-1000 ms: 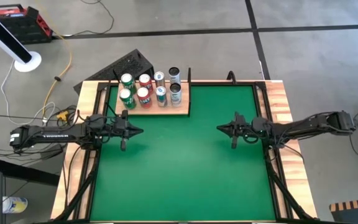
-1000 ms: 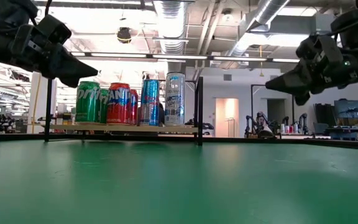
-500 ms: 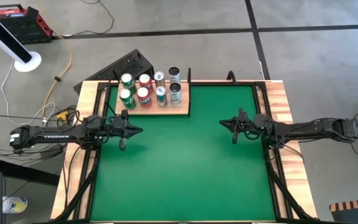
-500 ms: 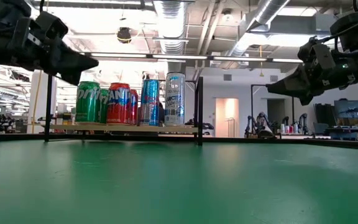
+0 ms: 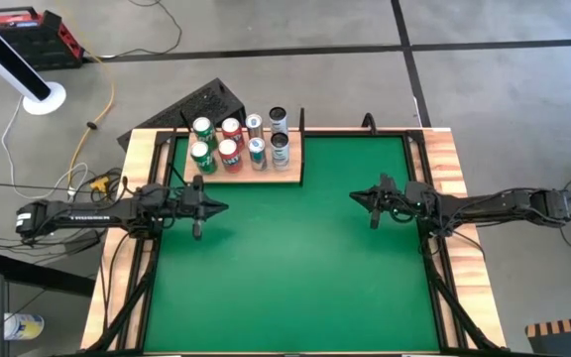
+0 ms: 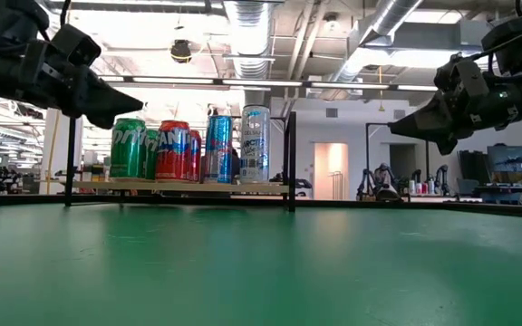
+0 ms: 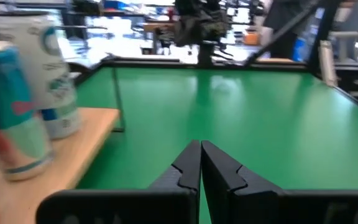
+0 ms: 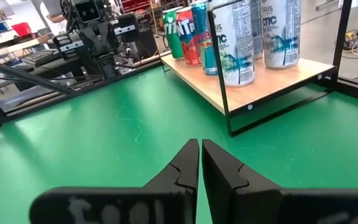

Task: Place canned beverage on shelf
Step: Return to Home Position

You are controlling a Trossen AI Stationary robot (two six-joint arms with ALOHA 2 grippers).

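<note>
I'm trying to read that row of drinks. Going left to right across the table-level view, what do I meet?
First a green metal soda can → red soda can → slim blue can → tall white can → thin black shelf post → right arm's dark tool.

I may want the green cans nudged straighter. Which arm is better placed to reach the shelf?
Left, probably. The left gripper hovers close to the shelf, on the side where the green cans stand; the right gripper sits across the table, farther off. Both are shut and hold nothing.
</note>
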